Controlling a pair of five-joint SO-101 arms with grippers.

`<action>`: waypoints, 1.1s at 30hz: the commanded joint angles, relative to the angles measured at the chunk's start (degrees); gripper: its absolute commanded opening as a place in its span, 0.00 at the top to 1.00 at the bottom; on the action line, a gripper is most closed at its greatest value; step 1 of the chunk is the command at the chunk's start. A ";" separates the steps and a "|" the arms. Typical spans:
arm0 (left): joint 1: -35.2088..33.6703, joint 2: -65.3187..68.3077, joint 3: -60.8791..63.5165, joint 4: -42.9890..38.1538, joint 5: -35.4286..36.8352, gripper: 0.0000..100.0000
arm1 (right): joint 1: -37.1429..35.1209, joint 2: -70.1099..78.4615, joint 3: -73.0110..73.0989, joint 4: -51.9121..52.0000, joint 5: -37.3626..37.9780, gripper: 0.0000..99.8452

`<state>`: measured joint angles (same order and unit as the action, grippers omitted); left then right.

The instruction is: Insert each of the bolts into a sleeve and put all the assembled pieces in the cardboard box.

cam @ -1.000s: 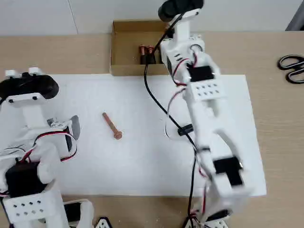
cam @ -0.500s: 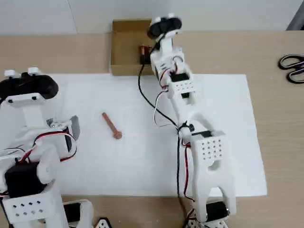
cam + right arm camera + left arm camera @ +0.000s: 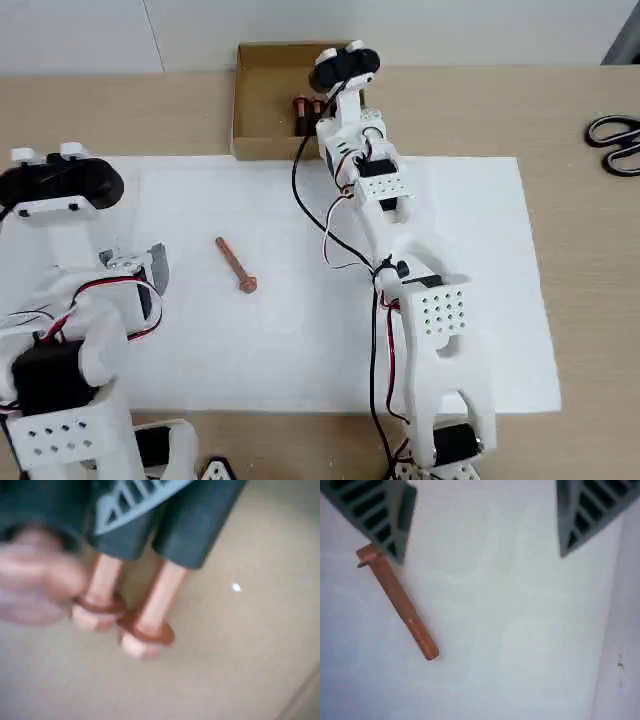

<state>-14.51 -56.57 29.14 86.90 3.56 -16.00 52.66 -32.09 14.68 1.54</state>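
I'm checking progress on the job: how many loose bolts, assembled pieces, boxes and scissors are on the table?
Loose bolt: 1
Assembled pieces: 3
Cardboard box: 1
Scissors: 1
Total: 6

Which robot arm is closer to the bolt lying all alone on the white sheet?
Left. The left gripper is just beside the bolt, with its jaws open and not holding it. The right gripper is far off, over the cardboard box.
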 commanded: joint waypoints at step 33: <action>0.09 -0.44 -0.22 1.32 -0.18 0.81 | 1.45 -43.56 -19.78 81.54 5.80 0.72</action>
<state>-14.51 -56.57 29.14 88.04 3.56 -15.38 15.56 -49.49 91.60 6.90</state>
